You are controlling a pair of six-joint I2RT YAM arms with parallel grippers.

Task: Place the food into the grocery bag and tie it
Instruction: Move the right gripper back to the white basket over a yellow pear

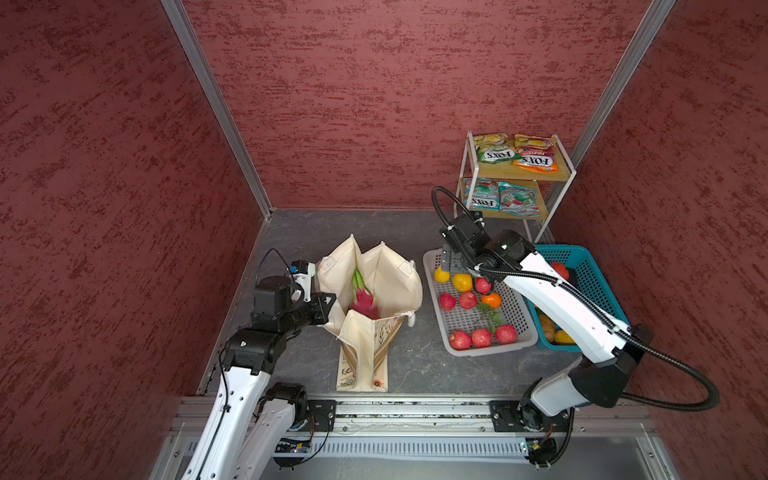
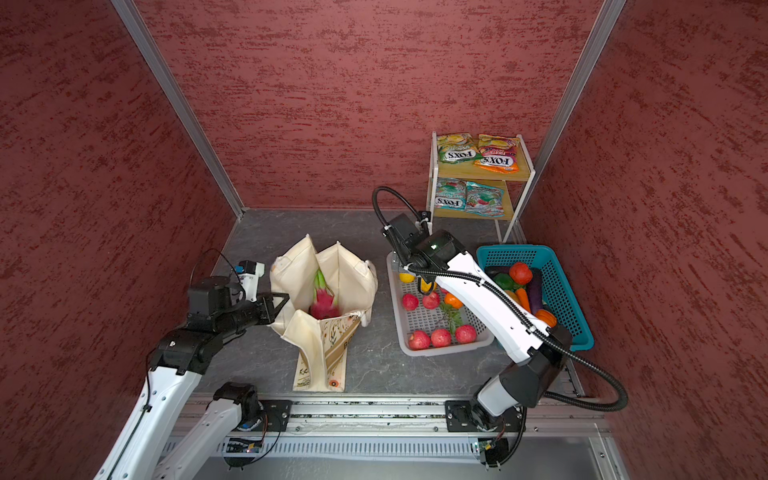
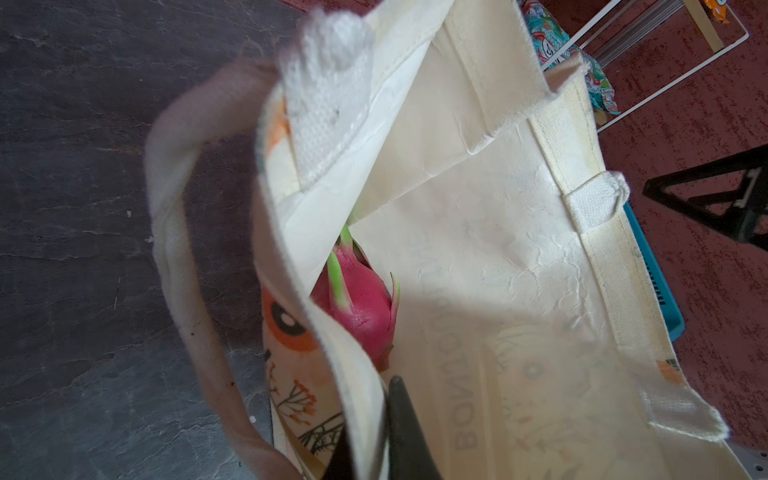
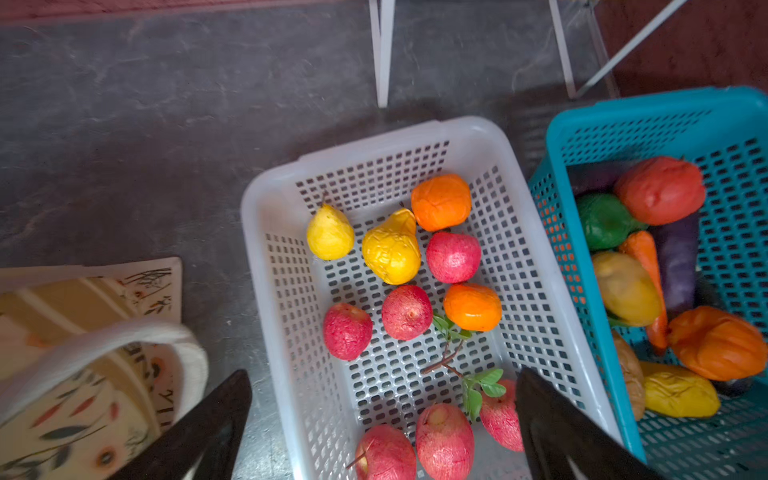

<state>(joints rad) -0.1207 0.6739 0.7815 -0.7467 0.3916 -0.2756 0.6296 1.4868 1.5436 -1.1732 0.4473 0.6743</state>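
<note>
Below me, the dark grey slab point(image 1: 415, 361) bears the cream grocery bag point(image 1: 390, 274), a grey perforated basket point(image 1: 457, 320), a teal basket point(image 1: 598, 282) beside it, and a white-framed shelf rack point(image 1: 540, 175).
</note>
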